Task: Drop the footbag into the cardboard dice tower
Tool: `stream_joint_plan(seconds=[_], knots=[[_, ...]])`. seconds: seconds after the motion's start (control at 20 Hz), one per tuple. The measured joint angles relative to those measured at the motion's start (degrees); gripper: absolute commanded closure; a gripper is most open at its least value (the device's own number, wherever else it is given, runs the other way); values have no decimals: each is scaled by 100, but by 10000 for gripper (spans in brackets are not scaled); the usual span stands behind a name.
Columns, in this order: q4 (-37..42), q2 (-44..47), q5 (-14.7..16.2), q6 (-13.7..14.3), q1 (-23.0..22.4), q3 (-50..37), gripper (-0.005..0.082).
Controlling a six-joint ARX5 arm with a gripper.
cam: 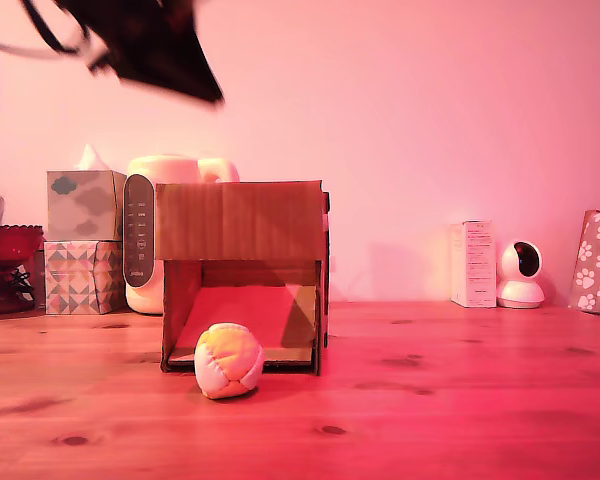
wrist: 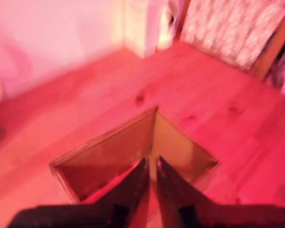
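Footbag (cam: 228, 360) resting on table (cam: 460, 400) at mouth of cardboard dice tower (cam: 242, 222), gripper (wrist: 152, 167) high above tower's open top, jaws nearly closed and empty; ball already dropped through, draw back with jaws closed.

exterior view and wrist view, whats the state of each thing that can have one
footbag: on the table, at the tower's front opening, not held
cardboard dice tower: upright, top open, nothing visible inside
tool: above the tower's open top, fingers nearly together, holding nothing
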Motion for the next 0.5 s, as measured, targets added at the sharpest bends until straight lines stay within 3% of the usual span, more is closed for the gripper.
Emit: stream_joint_plan(seconds=[0.5], knots=[[1346, -944, 269, -483, 210, -2297, 793]])
